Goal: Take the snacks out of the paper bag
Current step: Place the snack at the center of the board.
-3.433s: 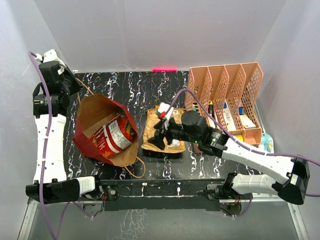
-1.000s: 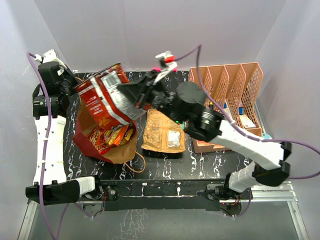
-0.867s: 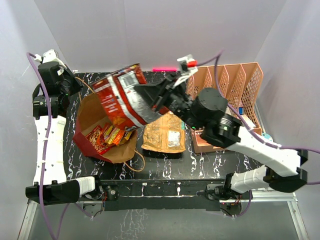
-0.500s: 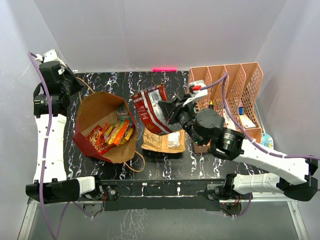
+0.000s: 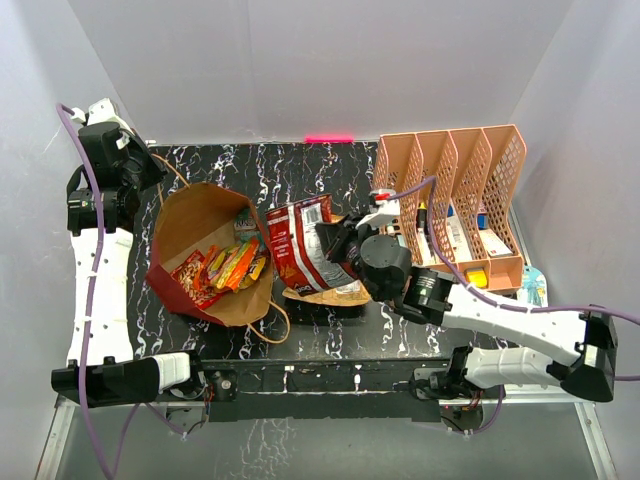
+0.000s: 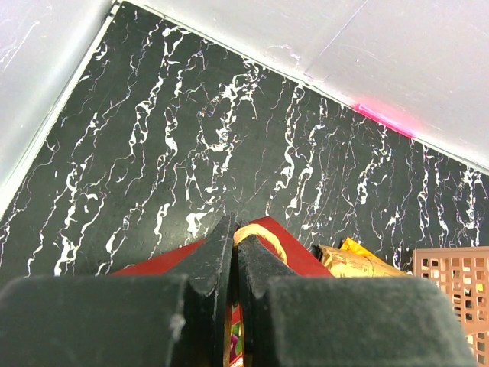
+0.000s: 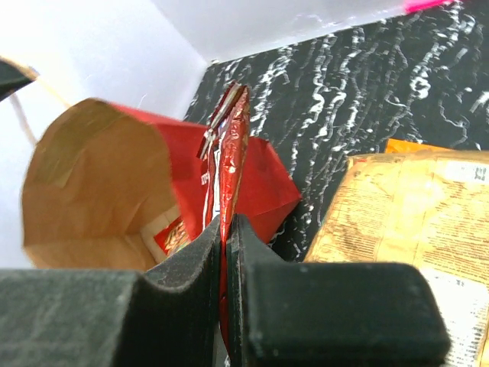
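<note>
Two snacks are out of the paper bag [image 5: 190, 215] now. The big red packet [image 5: 300, 245] was held high over the bag a second ago and has since come lower around mid-tabletop, edge-up, over the left end of the gold-brown packet [image 5: 345, 292] that lies flat there. The right gripper [image 7: 226, 229] is still clamped on it, so it isn't released yet; I can't tell whether it already rests on anything.

With the red packet gone, the small packets [image 5: 225, 268] at the bottom of the bag are exposed, so more trips are needed. The bag lies open-mouthed near the tabletop's left edge.

The left gripper [image 6: 235, 233] is clenched at the bag's far rim, by the cord handle [image 6: 263, 233]; I can't tell if it pinches either. The pink organiser [image 5: 450, 175] sits in the far right corner, out of the way.
</note>
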You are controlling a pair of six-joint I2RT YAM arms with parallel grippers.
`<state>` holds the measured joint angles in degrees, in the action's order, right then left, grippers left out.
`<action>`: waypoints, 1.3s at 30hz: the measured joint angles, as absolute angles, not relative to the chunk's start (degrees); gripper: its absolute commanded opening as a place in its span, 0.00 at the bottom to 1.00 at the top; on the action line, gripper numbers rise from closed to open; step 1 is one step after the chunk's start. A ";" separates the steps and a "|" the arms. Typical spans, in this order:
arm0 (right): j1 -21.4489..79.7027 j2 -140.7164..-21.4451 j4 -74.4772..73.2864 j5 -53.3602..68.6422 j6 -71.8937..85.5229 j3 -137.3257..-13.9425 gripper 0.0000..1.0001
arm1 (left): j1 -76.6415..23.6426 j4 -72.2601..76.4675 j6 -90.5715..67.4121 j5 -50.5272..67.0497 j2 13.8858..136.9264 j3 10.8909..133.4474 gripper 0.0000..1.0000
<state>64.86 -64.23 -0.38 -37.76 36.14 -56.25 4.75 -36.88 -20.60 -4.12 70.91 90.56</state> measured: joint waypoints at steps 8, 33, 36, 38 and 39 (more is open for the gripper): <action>45.36 -75.05 6.68 -29.58 49.91 -45.23 0.07 | 4.75 -36.88 -20.56 -4.16 70.91 90.56 0.00; 37.41 -94.35 -0.73 -20.58 28.18 -54.46 0.54 | 4.75 -36.47 -20.14 -4.84 70.91 90.54 0.00; 37.39 -92.99 -10.02 -18.90 25.82 -61.56 0.57 | 4.75 -36.47 -20.14 -4.69 70.91 90.54 0.00; 37.56 -90.67 -14.83 -17.56 24.86 -64.60 0.61 | 4.75 -36.47 -20.16 -4.45 70.91 90.54 0.00; 37.76 -89.01 -16.73 -16.69 24.45 -65.41 0.62 | 4.75 -36.47 -20.18 -4.25 70.91 90.54 0.00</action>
<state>37.76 -89.01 -16.73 -16.69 24.45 -65.41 4.75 -36.47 -20.18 -4.25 70.91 90.54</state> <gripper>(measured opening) 0.587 0.009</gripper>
